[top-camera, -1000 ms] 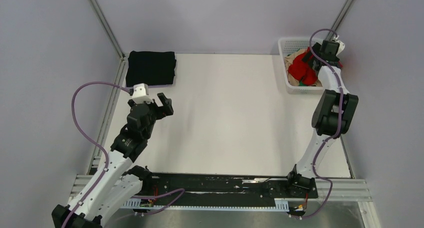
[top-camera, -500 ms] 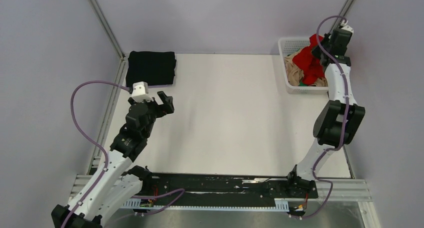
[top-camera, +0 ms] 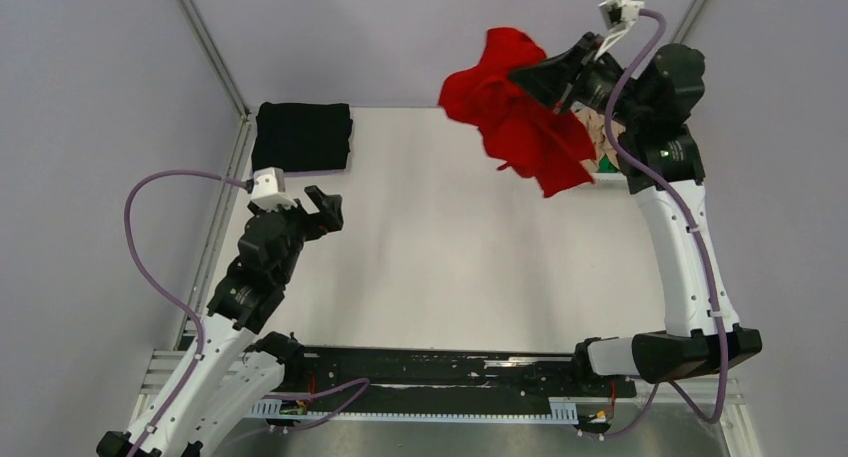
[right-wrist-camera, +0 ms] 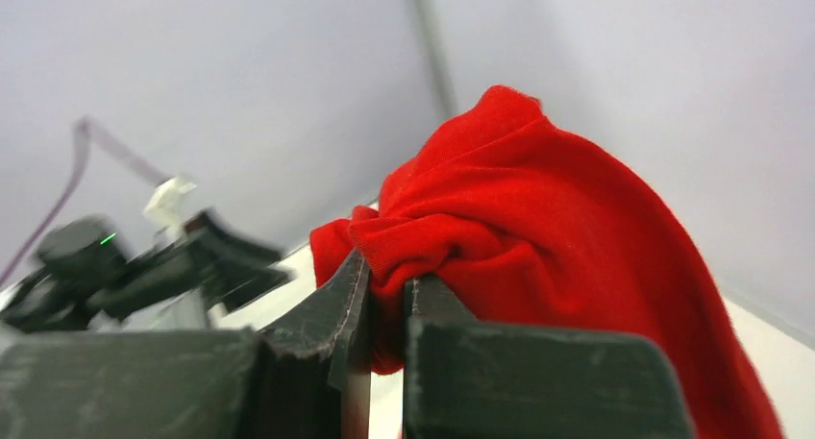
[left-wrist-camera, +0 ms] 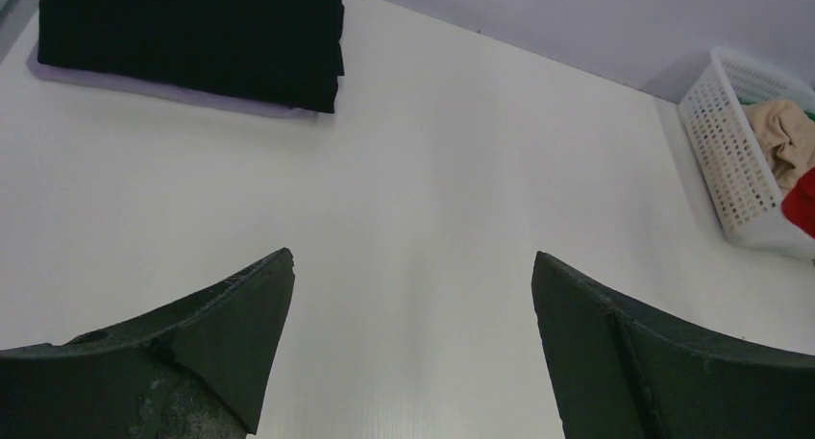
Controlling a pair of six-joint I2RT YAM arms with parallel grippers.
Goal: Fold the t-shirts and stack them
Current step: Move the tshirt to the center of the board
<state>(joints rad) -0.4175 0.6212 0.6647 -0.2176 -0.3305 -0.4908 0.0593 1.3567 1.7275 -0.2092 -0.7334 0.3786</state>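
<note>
From my seat, nearest the camera are the two arm bases at the front edge of the bench point(top-camera: 450, 267). The left arm reaches up along the left side, and the left fingers point(top-camera: 329, 205) hang over bare white surface, spread wide with nothing between them. Through the left wrist camera I see only bench top between the two dark tips. The right arm rises from its base on the right and stretches tall towards the far right corner, its wrist turned inwards. The right fingers point(top-camera: 522, 77) are pinched nearly together on a fold of the red t-shirt point(top-camera: 520, 127). In the right wrist camera the red cloth point(right-wrist-camera: 538, 208) bulges out from the narrow slot between the tips. The shirt is clear of the bench, bunched and crumpled. It hangs in the air over the far right part of the bench, and its lower folds trail down in front of the arm. At the far left corner the black t-shirt point(top-camera: 302, 135) lies flat as a neat folded rectangle, and a pale lilac edge shows beneath its near side. It is well apart from both sets of fingers. At the far right corner stands the white lattice basket point(left-wrist-camera: 730, 160) with the beige t-shirt point(left-wrist-camera: 783, 136) crumpled inside it. In the overhead view the basket is mostly hidden behind the red cloth and the right arm.
</note>
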